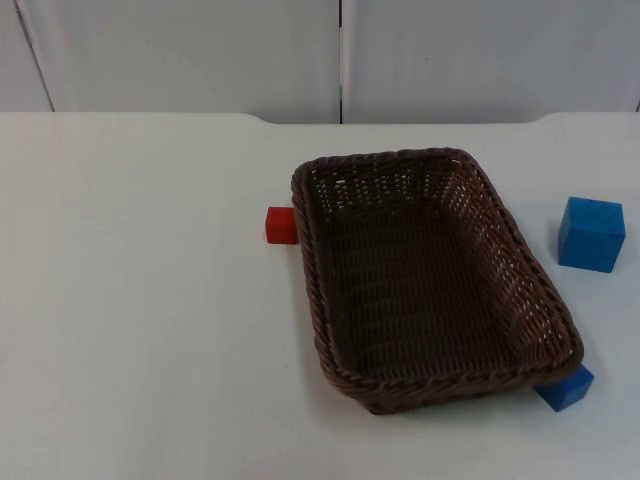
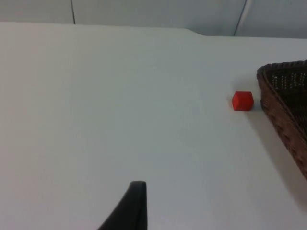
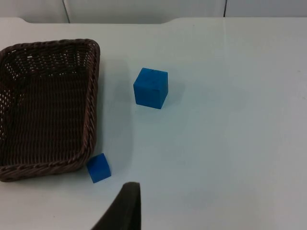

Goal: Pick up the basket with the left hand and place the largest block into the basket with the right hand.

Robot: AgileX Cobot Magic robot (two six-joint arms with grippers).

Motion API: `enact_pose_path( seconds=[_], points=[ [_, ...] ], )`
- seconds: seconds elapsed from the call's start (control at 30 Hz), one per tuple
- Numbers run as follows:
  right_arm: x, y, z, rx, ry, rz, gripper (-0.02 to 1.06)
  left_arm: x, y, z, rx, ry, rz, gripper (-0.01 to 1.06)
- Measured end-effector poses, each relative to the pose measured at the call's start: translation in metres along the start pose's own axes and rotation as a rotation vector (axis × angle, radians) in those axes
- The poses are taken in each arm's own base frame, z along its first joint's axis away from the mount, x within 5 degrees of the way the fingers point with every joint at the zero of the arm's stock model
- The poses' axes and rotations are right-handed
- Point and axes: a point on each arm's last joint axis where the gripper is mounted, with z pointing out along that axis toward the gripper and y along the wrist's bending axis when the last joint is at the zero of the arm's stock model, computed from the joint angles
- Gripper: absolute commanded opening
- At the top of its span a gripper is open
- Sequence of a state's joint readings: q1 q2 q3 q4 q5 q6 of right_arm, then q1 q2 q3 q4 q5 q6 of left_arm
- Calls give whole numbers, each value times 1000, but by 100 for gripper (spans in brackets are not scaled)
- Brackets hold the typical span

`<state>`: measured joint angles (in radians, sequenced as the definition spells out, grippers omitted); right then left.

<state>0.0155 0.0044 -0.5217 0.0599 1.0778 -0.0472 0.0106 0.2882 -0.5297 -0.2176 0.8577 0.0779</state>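
We see a white table (image 1: 130, 300) ending at a grey partition wall (image 1: 200, 50). A small red block (image 1: 281, 225) lies just off the brown basket's (image 1: 430, 275) left rim; the large blue block (image 1: 591, 234) stands right of the basket, and a small blue block (image 1: 565, 387) sits at its near right corner. The left gripper (image 2: 127, 211) and right gripper (image 3: 122, 211) each show one black fingertip above the table, so we cannot tell whether either is spread or pressed together.

Looks like a lab/test cell to me: bare white worktop (image 1: 140, 300) w/ a cut-out back edge, grey partition panels (image 1: 200, 50) right behind it, and just test props laid out, a basket (image 1: 430, 280) + coloured blocks (image 1: 591, 234).
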Motion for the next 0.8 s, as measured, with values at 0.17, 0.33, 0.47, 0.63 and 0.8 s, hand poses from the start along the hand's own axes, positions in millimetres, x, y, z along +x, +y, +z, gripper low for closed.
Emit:
enact_pose_path(
  seconds=[0.17, 0.33, 0.47, 0.63, 0.8],
  points=[
    [0, 0, 0, 0, 0, 0, 105, -7, -2, 13, 43, 33, -8, 105],
    [0, 0, 0, 0, 0, 0, 105, -13, -5, 27, 94, 58, -29, 105],
    [0, 0, 0, 0, 0, 0, 105, -19, -6, 33, 103, 81, -26, 105],
    [0, 0, 0, 0, 0, 0, 105, -34, -6, 38, 104, 93, -18, 105],
    [0, 0, 0, 0, 0, 0, 105, -60, -7, 42, 105, 85, -12, 105]
  ],
)
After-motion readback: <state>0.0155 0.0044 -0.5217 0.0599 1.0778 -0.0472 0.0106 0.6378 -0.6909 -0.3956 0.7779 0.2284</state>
